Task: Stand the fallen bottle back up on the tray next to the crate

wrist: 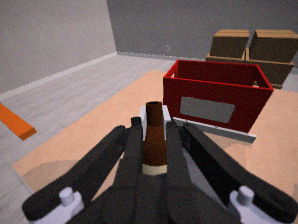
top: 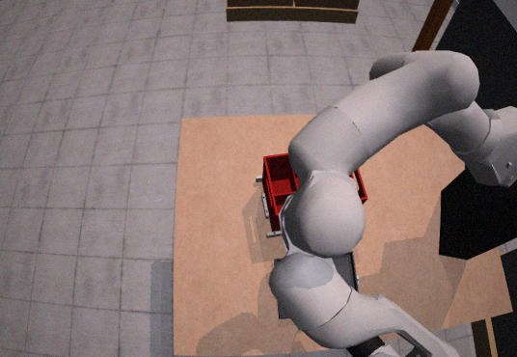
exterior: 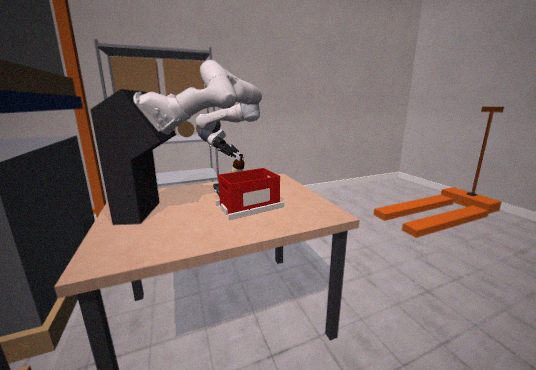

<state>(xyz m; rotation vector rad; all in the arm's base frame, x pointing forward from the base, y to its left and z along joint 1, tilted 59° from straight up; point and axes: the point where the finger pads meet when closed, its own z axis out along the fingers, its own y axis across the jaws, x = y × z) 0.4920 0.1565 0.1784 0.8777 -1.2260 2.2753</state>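
a smooth, rounded, pale grey-white plastic-looking arm (top: 405,95) (exterior: 205,97) shows thin dark seams. the black, slender-linked gripper (exterior: 237,155) (wrist: 154,113) has pale grey rounded pins.

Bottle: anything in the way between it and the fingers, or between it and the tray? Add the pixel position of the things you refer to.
Nothing visible. The fingers (exterior: 228,148) are shut on the bottle's neck (exterior: 241,157) (wrist: 154,114). The crate (top: 281,187) (exterior: 235,195) (wrist: 175,97) stands beside the tray (top: 344,268). The base is hidden, so contact there can't be judged.

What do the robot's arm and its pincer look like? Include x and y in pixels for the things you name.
The arm (top: 324,215) (exterior: 215,93) is smooth whitish grey, with rounded, tube-like segments and thin dark seams. The pincer (exterior: 240,156) (wrist: 154,113) is matt black, with slim jointed links, light grey knobs and pale pads at its tips.
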